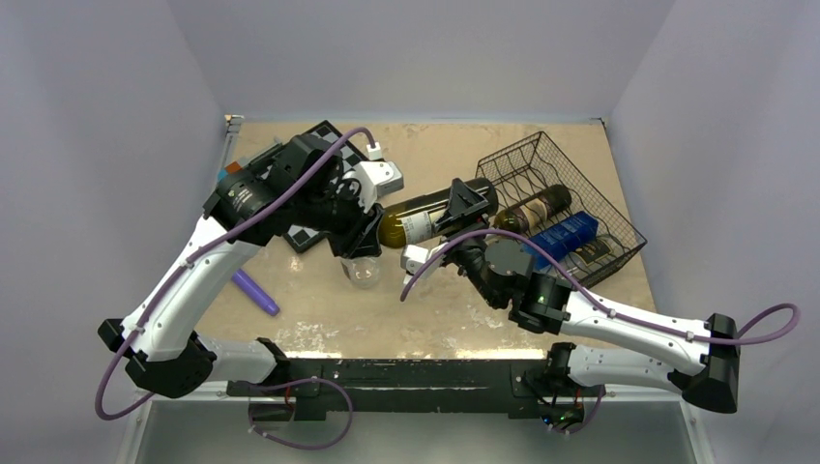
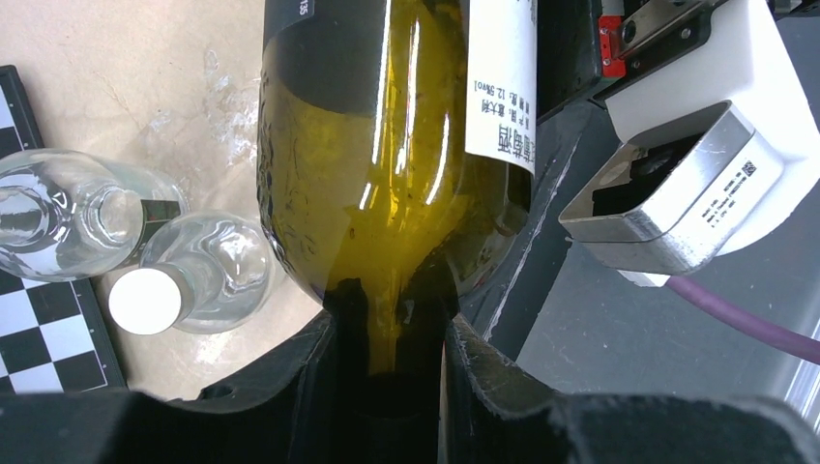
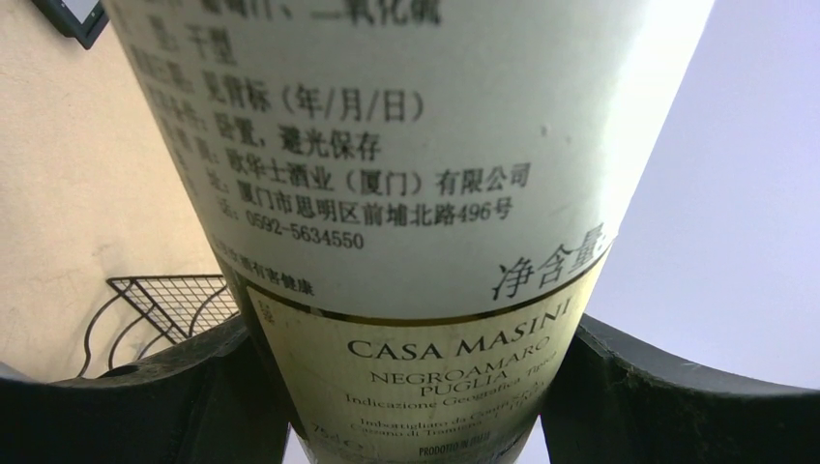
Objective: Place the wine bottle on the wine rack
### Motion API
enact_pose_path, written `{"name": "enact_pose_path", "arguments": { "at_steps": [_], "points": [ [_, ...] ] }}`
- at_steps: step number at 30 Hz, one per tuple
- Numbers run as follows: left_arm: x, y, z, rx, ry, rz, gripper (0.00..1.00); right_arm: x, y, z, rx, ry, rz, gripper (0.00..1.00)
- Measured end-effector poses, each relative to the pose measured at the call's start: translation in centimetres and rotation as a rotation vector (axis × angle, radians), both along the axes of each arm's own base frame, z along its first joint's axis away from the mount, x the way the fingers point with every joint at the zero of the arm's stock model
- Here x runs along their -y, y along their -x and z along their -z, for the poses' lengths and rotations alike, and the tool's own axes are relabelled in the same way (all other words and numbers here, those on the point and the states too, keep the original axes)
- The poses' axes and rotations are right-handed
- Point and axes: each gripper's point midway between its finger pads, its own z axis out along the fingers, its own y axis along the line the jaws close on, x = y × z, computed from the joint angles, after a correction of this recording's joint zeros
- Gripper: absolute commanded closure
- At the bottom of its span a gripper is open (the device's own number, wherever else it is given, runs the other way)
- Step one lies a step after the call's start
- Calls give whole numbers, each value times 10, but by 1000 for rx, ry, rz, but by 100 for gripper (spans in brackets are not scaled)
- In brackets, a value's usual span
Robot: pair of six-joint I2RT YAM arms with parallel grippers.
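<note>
The wine bottle (image 1: 418, 220), olive-green glass with a pale label, hangs level above the table between both grippers. My left gripper (image 1: 366, 235) is shut on its neck; in the left wrist view the neck (image 2: 390, 329) sits between the black fingers (image 2: 290, 387). My right gripper (image 1: 466, 206) is shut on its body; the label (image 3: 406, 193) fills the right wrist view. The black wire wine rack (image 1: 541, 155) stands at the back right, just beyond the bottle's base, and a corner shows in the right wrist view (image 3: 164, 300).
The rack holds a dark bottle (image 1: 535, 206), a blue one (image 1: 566, 232) and another (image 1: 595, 249). Two clear glass bottles (image 2: 208, 271) (image 2: 58, 208) stand below the left gripper by a chessboard (image 1: 307, 237). A purple object (image 1: 254, 290) lies at the left.
</note>
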Motion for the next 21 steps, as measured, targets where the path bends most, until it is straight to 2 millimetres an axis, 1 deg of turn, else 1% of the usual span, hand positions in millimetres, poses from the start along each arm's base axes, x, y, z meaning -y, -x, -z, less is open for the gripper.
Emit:
{"name": "enact_pose_path", "arguments": {
  "at_steps": [2, 3, 4, 6, 7, 9, 10, 11, 14, 17, 21],
  "points": [
    [0, 0, 0, 0, 0, 0, 100, 0, 0, 0, -1, -1, -1, 100],
    [0, 0, 0, 1, 0, 0, 100, 0, 0, 0, 0, -2, -2, 98],
    [0, 0, -1, 3, 0, -1, 100, 0, 0, -1, 0, -3, -3, 76],
    [0, 0, -1, 7, -1, -3, 100, 0, 0, -1, 1, -5, -3, 44],
    [0, -1, -2, 8, -1, -3, 100, 0, 0, -1, 2, -5, -3, 32],
    [-1, -1, -2, 12, -2, -5, 100, 0, 0, -2, 5, -6, -3, 17],
    [-1, -1, -3, 15, -1, -8, 100, 0, 1, -2, 6, -7, -6, 5],
    [-1, 0, -4, 18, -1, -11, 100, -1, 1, -2, 8, -12, -9, 2],
    [-4, -7, -7, 50, -4, -49, 100, -4, 5, -12, 14, -88, -46, 1],
    [-9, -20, -14, 107, -1, -122, 100, -6, 11, -24, 25, -158, -86, 1],
    [-24, -40, -20, 167, -19, -253, 100, -5, 18, -38, 46, -221, -127, 1]
  ]
}}
